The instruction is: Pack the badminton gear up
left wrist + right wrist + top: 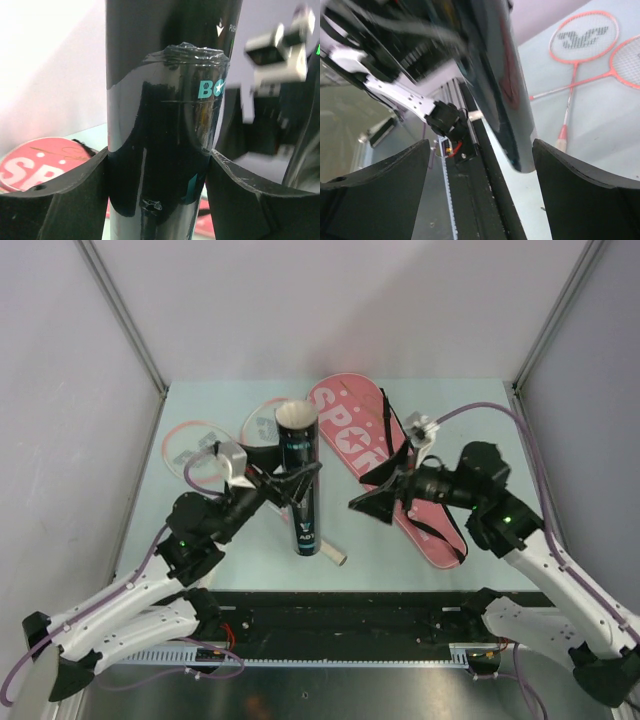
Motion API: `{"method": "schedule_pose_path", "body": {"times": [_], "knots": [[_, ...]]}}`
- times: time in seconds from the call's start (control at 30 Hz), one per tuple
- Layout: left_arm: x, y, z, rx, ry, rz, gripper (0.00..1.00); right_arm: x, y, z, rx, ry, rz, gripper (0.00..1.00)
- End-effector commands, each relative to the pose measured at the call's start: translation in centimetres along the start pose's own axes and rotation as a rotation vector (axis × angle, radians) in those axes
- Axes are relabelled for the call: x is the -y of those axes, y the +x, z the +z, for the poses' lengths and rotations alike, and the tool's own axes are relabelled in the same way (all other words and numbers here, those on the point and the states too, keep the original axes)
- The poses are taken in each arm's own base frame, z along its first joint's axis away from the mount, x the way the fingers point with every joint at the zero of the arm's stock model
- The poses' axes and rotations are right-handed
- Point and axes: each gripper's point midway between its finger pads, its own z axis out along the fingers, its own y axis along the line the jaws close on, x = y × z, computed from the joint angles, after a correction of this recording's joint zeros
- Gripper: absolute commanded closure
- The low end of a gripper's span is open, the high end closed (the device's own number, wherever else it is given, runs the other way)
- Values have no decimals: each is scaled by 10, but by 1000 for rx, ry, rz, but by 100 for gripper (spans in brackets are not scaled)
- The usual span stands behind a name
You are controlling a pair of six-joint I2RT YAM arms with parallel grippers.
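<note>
Left wrist view: my left gripper (159,175) is clamped on the black tube (165,115). The tube's long axis is upright, with the open mouth up in the top view. My right gripper (368,502), jaws wide and empty, sits just right of the tube and is aimed at it. Legible: teal "BO" on tube; "SPOR" on the pink bag (345,435) beyond. Rackets (195,450) lie far left.

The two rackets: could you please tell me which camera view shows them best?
The right wrist view: both rackets lie in the open, one head whole and the shafts crossed. In the top view the left arm and the tube hide much of them. The left wrist view shows none of them.
</note>
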Motion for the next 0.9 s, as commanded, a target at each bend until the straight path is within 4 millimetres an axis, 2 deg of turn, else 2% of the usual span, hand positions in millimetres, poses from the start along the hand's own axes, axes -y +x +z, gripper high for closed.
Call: {"method": "schedule_pose_path", "body": {"times": [0.0, 0.03, 0.07, 0.1, 0.13, 0.17, 0.23, 0.43, 0.53, 0.57, 0.67, 0.7, 0.77, 0.8, 0.87], "knots": [[-8, -58, 15, 104, -132, -288, 99, 13, 24, 35, -16, 63, -233, 13], [-6, -73, 17, 130, -124, -312, 97, 12, 27, 43, -13, 64, -258, 13], [-4, -79, 19, 140, -119, -350, 95, 20, 24, 46, 15, 121, -281, 13], [-1, -86, 20, 149, -105, -367, 94, 21, 40, 51, -8, 123, -312, 14], [1, -99, 21, 172, -94, -382, 94, 19, 33, 56, 28, 125, -342, 14], [5, -102, 23, 173, -82, -413, 93, 21, 31, 58, 46, 147, -361, 13], [9, -110, 24, 182, -62, -438, 94, 13, 23, 65, 104, 130, -377, 13], [7, -99, 35, 155, -71, -518, 95, 5, 13, 83, 171, 84, -358, 13], [2, -93, 40, 146, -87, -546, 95, -7, 15, 90, 176, 5, -350, 14], [1, -92, 42, 143, -85, -554, 95, -6, 13, 91, 184, 15, -332, 16], [1, -93, 46, 147, -83, -548, 94, 11, 9, 91, 187, 105, -316, 32], [-1, -92, 46, 146, -90, -543, 91, 14, 9, 89, 187, 124, -314, 44], [-4, -90, 46, 151, -112, -549, 82, 21, 6, 84, 194, 166, -310, 51], [-7, -88, 46, 153, -128, -550, 71, 25, 3, 82, 200, 183, -308, 55], [-10, -84, 47, 145, -139, -527, 56, 32, -1, 78, 211, 216, -301, 58]]}}
